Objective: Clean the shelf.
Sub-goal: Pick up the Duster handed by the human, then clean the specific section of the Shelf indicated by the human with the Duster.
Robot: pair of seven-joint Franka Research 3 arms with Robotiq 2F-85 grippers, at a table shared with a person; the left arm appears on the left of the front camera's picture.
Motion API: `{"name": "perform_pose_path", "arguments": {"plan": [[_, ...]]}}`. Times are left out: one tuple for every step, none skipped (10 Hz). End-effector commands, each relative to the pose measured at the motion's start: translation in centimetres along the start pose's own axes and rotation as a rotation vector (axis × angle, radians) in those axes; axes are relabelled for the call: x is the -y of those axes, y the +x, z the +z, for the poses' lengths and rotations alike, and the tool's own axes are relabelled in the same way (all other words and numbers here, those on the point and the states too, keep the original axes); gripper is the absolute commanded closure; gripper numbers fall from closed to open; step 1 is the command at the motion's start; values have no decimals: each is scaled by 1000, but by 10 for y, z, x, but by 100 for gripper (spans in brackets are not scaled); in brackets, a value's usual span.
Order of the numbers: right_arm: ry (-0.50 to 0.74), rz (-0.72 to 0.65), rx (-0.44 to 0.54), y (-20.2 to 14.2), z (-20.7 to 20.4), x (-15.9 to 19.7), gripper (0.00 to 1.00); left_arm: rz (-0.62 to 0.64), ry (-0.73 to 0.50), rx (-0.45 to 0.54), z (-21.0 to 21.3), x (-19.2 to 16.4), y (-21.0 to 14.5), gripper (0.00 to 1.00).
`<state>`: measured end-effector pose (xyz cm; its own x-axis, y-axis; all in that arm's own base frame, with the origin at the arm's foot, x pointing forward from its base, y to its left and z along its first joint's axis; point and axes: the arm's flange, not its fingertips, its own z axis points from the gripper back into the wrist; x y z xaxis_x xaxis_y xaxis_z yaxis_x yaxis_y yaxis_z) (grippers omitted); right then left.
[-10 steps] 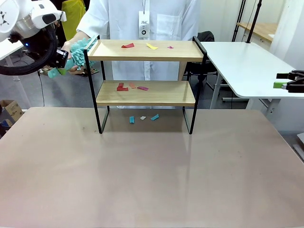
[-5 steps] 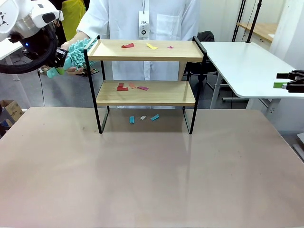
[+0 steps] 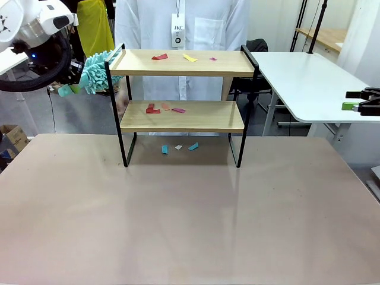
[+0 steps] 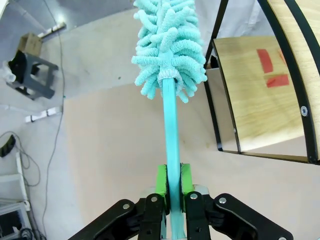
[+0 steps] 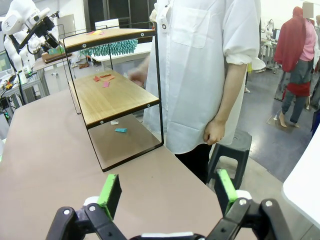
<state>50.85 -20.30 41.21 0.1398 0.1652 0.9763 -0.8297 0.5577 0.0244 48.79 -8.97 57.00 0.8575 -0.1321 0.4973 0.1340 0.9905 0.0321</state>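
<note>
Front view: shelf (image 3: 208,116) upright, lengthwise left-to-right

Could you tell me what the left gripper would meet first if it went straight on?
The left gripper holds a teal duster out ahead, which would probably meet the shelf first, at its black left end frame; depth is unclear.

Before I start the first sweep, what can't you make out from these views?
- Front view: the duster head overlaps the left rail of the shelf; contact unclear.
- Front view: the right jaws are cut off by the right edge.
- Right wrist view: scraps on the top board lie edge-on, too small to count.
- Left wrist view: the duster's handle end is hidden between the left jaws.
</note>
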Motion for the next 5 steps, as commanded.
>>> {"name": "perform_pose_path", "arguments": {"plan": [[-7, 4, 3, 3, -2, 0, 0, -7, -1, 2, 1, -1, 0, 100], [-7, 4, 3, 3, -2, 0, 0, -7, -1, 2, 1, -1, 0, 100], [-7, 4, 3, 3, -2, 0, 0, -7, -1, 2, 1, -1, 0, 100], [-7, 4, 3, 3, -2, 0, 0, -7, -1, 2, 1, -1, 0, 100], [-7, 4, 3, 3, -2, 0, 0, -7, -1, 2, 1, -1, 0, 100]]}}
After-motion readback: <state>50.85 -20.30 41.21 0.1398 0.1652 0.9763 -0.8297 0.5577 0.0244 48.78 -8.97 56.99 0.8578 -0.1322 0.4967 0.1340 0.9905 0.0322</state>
